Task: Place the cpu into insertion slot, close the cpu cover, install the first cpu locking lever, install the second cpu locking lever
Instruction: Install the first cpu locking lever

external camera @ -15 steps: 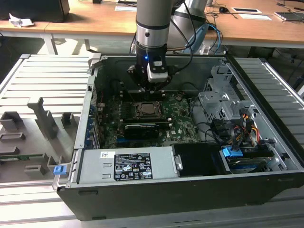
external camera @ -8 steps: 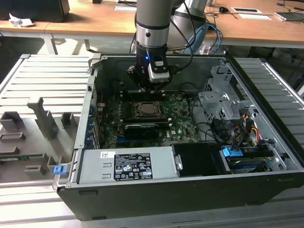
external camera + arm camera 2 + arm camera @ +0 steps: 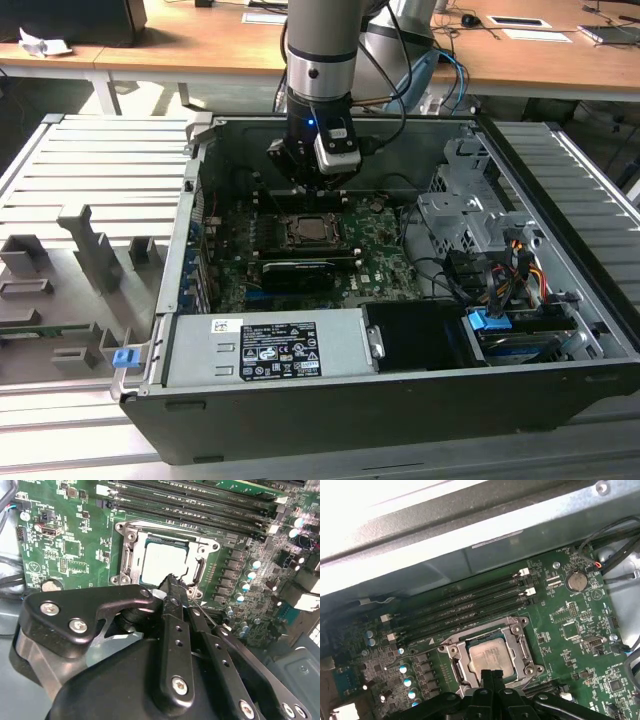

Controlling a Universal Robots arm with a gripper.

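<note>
**A:** Cpu [image 3: 305,231] first: you'll find it lying flat in the slot [image 3: 128,560], pale metal face up, near the middle of the green board [image 3: 385,262].

**B:** And the cover?

**A:** Look at the second wrist view. The cover [image 3: 172,540] lies down as a silver frame around the chip, whose face shows through the cut-out. I cannot tell you whether it is locked down.

**B:** Where does my pincer stand?

**A:** In the exterior view your pincer [image 3: 318,188] hangs at twelve o'clock from the cpu, over the slot's far edge, pointing down into the case [image 3: 400,410]. In the first wrist view its fingers [image 3: 486,686] are pressed together with nothing between them. Their tips [image 3: 172,582] overlap the rim of the slot in both wrist views. You can't judge from these whether they touch it.

**B:** What else sits around the slot?

**A:** By the exterior view, the memory sticks [image 3: 300,200] run just beyond the slot at twelve o'clock, under your pincer. A black card [image 3: 295,272] lies just beside the slot at six o'clock. The grey power supply [image 3: 265,345] is further out the same way, against the case wall. The drive cage [image 3: 460,215] stands at three o'clock, well apart. The case itself rests on a ribbed grey counter [image 3: 90,160].
</note>
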